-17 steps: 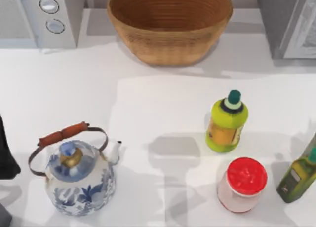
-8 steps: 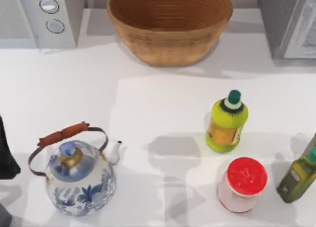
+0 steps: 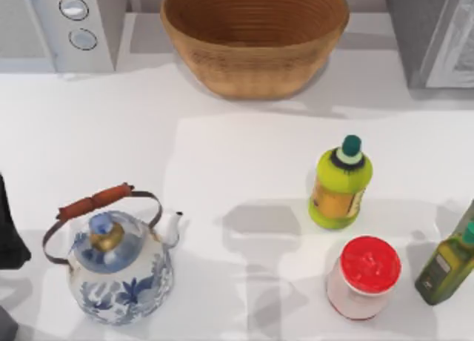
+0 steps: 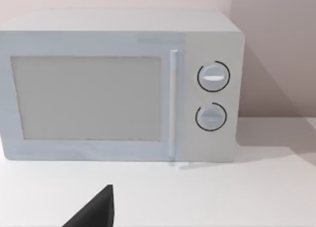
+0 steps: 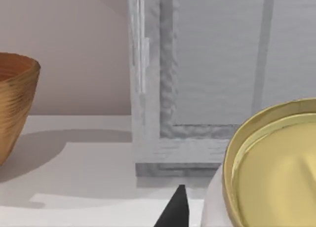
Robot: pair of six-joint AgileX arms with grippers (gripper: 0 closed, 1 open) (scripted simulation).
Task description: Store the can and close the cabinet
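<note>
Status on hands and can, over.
Left hand at table's left, facing microwave. Right hand close beside can. Cabinet straight ahead.

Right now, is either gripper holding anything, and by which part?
Cannot be told. The can with its gold top sits close beside the right arm's dark fingertip, but no grip on it shows.

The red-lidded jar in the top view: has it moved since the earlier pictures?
No. The red-lidded jar sits at the same spot, just below the green bottle and left of the olive oil bottle, as before.
</note>
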